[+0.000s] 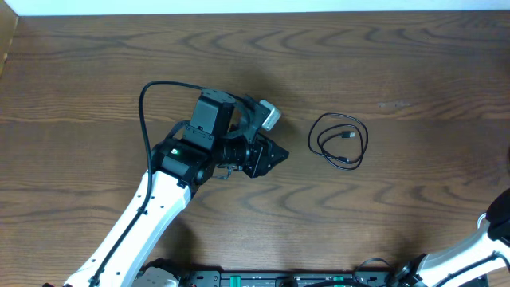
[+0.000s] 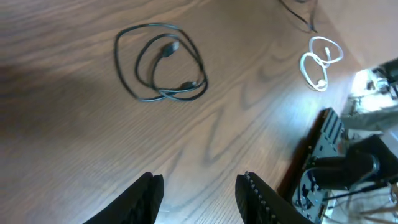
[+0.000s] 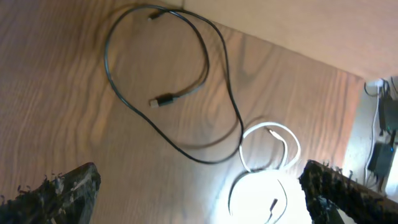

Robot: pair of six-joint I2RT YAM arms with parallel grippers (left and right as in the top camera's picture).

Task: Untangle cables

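A black cable (image 1: 339,140) lies coiled in loose loops on the table, right of centre. My left gripper (image 1: 275,156) points at it from the left, a short way off. In the left wrist view the jaws of the left gripper (image 2: 200,186) stand open with bare wood between them, the black cable (image 2: 160,62) lies ahead, and a white cable (image 2: 320,62) sits farther off at the right. My right gripper (image 3: 202,193) is wide open above the white cable (image 3: 268,155), which lies in glare. Beside it runs a thin black cable (image 3: 168,93) in one wide loop, its plug inside.
The wooden table (image 1: 414,64) stretches around the cables. My right arm (image 1: 496,229) enters at the bottom right corner of the overhead view. The robot base and electronics (image 2: 348,168) stand past the table's edge. A thick black wire (image 1: 145,104) arcs off the left arm.
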